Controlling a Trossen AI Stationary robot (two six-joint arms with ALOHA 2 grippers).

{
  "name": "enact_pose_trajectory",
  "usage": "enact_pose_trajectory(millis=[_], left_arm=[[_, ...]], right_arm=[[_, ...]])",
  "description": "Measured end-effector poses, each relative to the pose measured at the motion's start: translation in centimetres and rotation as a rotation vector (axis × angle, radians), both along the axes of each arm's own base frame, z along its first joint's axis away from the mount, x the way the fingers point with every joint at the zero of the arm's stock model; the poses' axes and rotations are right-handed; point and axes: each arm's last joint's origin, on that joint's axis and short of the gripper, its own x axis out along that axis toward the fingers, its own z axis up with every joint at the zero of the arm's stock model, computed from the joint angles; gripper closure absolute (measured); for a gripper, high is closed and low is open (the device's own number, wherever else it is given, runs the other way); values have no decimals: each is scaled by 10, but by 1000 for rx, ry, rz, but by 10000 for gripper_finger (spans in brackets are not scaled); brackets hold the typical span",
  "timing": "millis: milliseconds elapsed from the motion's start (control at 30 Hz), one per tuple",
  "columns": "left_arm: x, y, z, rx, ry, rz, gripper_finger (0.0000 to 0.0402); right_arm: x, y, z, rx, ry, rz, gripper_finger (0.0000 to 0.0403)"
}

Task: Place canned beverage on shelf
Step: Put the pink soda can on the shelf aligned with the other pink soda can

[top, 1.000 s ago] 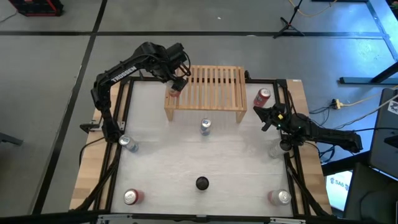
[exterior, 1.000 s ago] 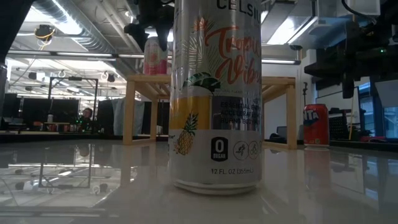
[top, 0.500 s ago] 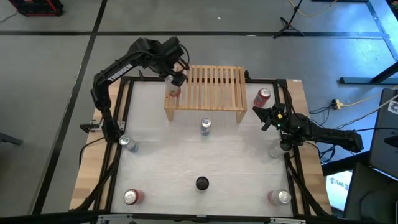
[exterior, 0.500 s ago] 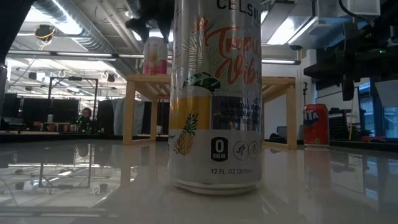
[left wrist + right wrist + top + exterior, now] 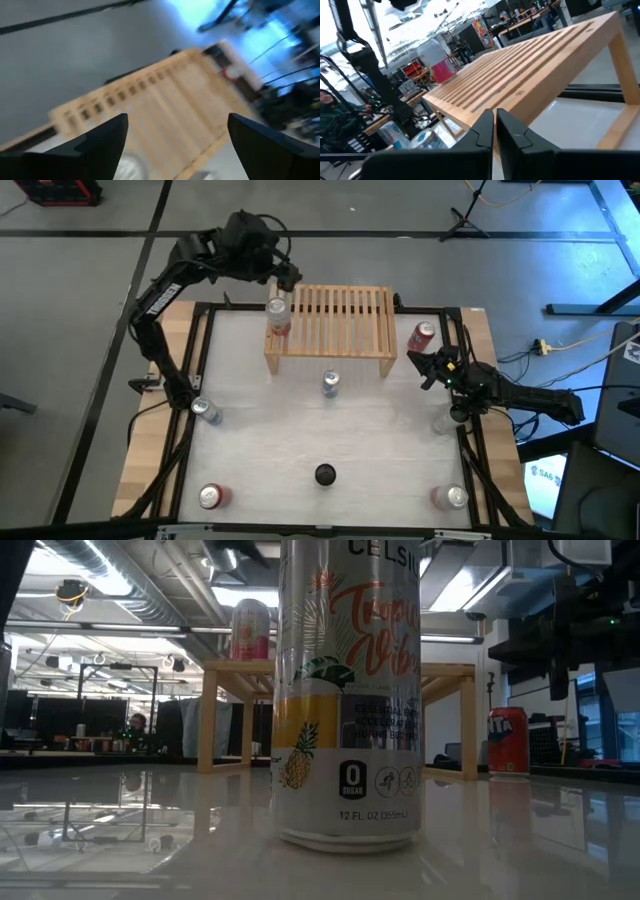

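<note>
A pink canned beverage (image 5: 277,316) stands upright on its base at the left end of the light-wood slatted shelf (image 5: 340,320); the low view shows this can (image 5: 250,630) on top of the shelf (image 5: 445,670). My left gripper (image 5: 287,277) hangs open above the shelf's far left corner, clear of the can, slanting down over the slats (image 5: 165,110). My right gripper (image 5: 428,366) waits shut near the table's right edge, pointing level at the shelf (image 5: 545,75).
A silver-blue can (image 5: 330,383) stands in front of the shelf and a dark-topped can near the table's near edge fills the low view (image 5: 350,690). A red can (image 5: 422,335) stands right of the shelf. More cans stand at the left edge (image 5: 208,412) and both near corners (image 5: 212,497), (image 5: 450,497).
My left gripper has risen from around the pink can and drawn back toward the table's far edge, tipping from pointing down toward level. Its fingers have stayed open. The can stands on the shelf where it was.
</note>
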Motion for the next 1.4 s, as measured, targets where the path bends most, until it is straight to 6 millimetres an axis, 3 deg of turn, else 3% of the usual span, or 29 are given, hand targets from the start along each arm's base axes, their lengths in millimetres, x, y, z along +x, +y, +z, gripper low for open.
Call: enact_pose_trajectory(millis=[167,400,500,633,833,1133,1267,1400], left_arm=[[-9,-26,8,-30,-3,-109,70],[-51,-84,26,-8,34,-233,79],[-71,-108,33,21,26,-279,79],[-92,-129,39,35,-2,-247,77],[-95,-149,35,94,19,-293,76],[-89,-180,11,122,135,-475,76],[-100,-194,1,159,135,-508,76],[-115,-203,-11,165,89,-530,76]], right_arm=[[0,0,0,15,-14,2,391],[1,2,2,10,-22,73,391],[0,4,12,-37,-24,130,391],[-3,5,37,-82,-13,171,391],[7,6,85,-72,83,246,391],[61,7,177,-45,299,466,391],[88,23,214,-52,374,566,391],[112,50,237,-66,479,623,391]])
